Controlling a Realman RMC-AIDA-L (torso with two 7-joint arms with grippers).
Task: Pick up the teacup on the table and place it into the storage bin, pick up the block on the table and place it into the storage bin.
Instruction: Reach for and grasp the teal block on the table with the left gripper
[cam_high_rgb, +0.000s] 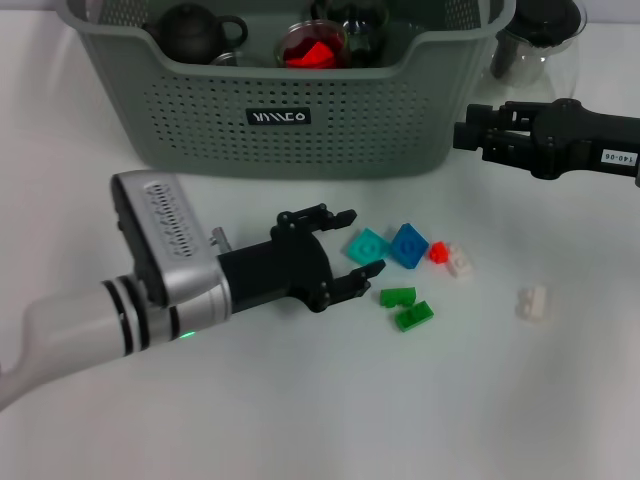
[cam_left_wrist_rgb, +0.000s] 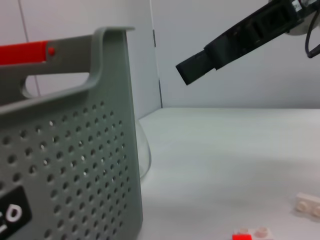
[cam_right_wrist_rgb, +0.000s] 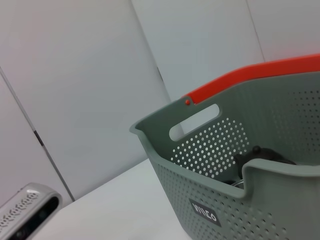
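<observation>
Block stage in hand: left gripper spread open beside teal block, storage bin behind; next, closing squarely on it. Right gripper idling near bin, grip state unclear

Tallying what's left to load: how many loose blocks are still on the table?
7. Teal block between the left gripper's open fingers; blue block, small red block and white block beside it; two green blocks below; white block apart, rightward.
</observation>
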